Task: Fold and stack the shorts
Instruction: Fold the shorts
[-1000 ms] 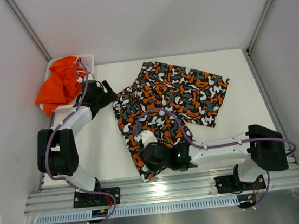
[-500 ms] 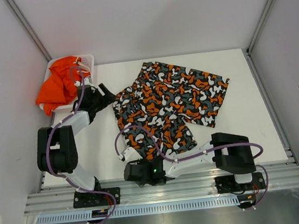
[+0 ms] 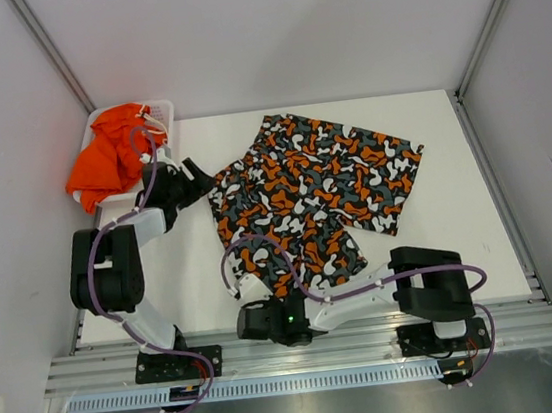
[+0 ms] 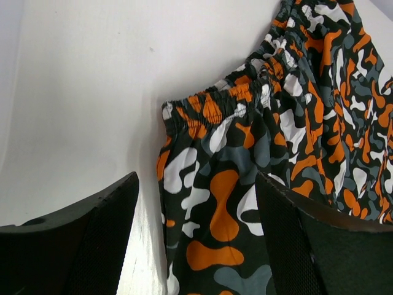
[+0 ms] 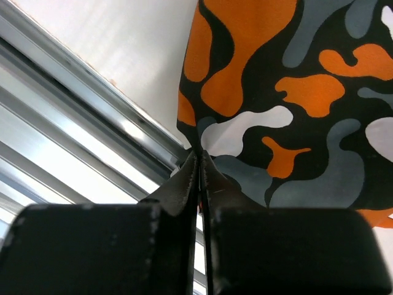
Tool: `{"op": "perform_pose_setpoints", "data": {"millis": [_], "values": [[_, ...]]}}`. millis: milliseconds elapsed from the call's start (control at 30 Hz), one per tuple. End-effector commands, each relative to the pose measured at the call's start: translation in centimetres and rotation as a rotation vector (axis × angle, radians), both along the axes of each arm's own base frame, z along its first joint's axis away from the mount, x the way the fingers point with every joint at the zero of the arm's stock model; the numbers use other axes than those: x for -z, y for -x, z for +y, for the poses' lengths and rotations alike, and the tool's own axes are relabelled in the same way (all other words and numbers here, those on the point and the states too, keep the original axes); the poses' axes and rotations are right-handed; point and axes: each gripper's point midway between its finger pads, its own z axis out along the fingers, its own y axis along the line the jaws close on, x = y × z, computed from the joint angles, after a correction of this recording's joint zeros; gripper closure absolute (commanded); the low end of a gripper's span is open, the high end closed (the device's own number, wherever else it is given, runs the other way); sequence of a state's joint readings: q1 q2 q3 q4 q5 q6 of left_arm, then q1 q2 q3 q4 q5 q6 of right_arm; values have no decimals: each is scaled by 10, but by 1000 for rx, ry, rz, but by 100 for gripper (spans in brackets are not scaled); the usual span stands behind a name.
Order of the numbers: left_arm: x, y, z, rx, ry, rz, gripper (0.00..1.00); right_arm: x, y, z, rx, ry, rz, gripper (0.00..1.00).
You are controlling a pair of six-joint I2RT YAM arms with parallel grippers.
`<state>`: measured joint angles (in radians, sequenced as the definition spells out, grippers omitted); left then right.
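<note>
While the patterned shorts are lying spread flat at the middle of the worktop, the right gripper is pinching the outer hem corner of their near leg with its jaws closed tight, just beside the aluminium rail at the worktop's near edge. The left gripper is hovering wide open, its 2 fingers straddling the waistband corner on the same side seam and not clamping it. The plain orange shorts are sitting bunched in the white basket at the far left corner, apart from the fold. For a clean first fold, the left gripper is likely needing to close on both layers of the elastic before any lifting. The 2 held corners should then be travelling together, level and at 1 pace, so the near leg is landing squarely on the far leg without dragging the cloth.
</note>
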<state>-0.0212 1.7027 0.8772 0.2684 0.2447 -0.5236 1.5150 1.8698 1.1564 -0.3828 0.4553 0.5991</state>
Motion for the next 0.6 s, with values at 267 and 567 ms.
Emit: {"op": "perform_pose_setpoints", "data": {"millis": [267, 567], "values": [[0, -10, -6, 40, 34, -31, 22, -13, 0, -15, -46, -95, -38, 100], [12, -20, -12, 69, 30, 44, 27, -40, 8, -13, -82, -195, -76, 100]]}}
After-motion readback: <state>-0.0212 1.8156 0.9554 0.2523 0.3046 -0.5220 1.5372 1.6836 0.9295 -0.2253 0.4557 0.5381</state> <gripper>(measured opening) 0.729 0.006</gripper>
